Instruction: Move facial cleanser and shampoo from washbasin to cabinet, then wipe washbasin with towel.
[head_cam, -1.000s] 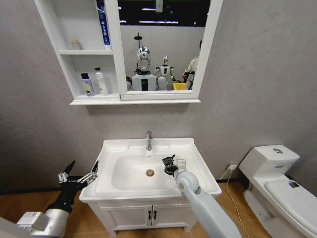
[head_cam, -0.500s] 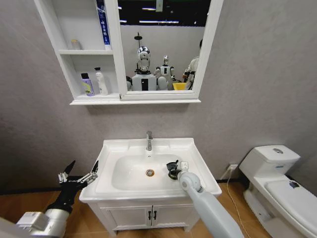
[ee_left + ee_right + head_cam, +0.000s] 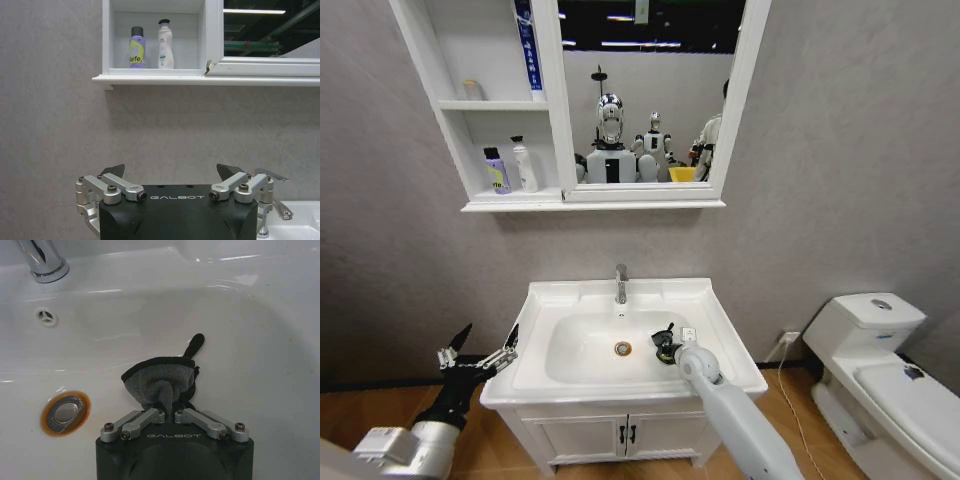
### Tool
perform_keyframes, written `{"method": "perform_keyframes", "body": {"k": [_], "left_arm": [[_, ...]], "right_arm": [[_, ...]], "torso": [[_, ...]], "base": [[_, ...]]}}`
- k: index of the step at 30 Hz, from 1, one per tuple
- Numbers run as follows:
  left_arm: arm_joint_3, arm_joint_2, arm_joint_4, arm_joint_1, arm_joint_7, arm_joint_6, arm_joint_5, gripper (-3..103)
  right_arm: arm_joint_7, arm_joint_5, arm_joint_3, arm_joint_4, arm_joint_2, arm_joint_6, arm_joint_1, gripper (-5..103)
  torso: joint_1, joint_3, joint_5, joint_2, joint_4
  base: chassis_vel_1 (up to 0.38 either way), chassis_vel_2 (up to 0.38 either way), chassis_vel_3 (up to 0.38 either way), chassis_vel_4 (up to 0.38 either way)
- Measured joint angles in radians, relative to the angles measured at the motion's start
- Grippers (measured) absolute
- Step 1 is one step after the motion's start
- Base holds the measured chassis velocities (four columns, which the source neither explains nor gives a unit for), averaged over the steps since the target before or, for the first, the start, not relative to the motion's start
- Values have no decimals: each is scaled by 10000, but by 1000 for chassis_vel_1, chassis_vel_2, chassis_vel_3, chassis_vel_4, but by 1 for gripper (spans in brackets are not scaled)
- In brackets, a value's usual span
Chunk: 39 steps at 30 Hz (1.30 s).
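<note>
Wiping stage in hand, judging by the two bottles already parked on the lower shelf of the white wall-mounted cabinet [image 3: 490, 110]: a purple can with a yellow-green label [image 3: 136, 47] beside a white waisted plastic bottle with a dark cap [image 3: 165, 44].

Right gripper [image 3: 167, 407] down inside the oval bowl of the white glossy ceramic washbasin [image 3: 565, 300], pinched narrow on a small dark grey-black rumpled towel [image 3: 160, 380]. Cloth bunched into a soft wad ahead of the fingertips, one thin tail sticking up, resting against the bowl's sloping wall to the side of the round metal drain with its orange-brown ring [image 3: 65, 412]. Chrome tap [image 3: 620, 283] upright at the back rim, small overflow hole below it.

Left gripper [image 3: 480, 352] parked off the left edge of the washbasin, spread wide, holding nothing.

To wipe well: press the wad flat enough for more fabric to meet the ceramic, since only a small bunched patch seems to touch now. Sweep in overlapping passes along the curved wall, keeping the metal fingers off the glaze. Steer clear of the tap base. Watch for slipping, as smooth wet-looking ceramic offers little friction and a loose soft cloth could drag out of a narrow pinch.
</note>
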Motion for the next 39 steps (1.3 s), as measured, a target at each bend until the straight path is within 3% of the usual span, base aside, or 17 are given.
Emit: {"method": "perform_keyframes", "body": {"k": [14, 39], "left_arm": [[0, 0, 0, 0, 0, 0, 0, 100], [0, 0, 0, -1, 0, 0, 0, 100]], "right_arm": [[-280, -109, -451, -987, 710, 6, 595, 3], [-993, -99, -896, -1618, 1344, -7, 1109, 3]], "torso": [[0, 0, 0, 0, 0], [0, 1, 1, -1, 0]], "base": [[0, 0, 0, 0], [0, 0, 0, 0]]}}
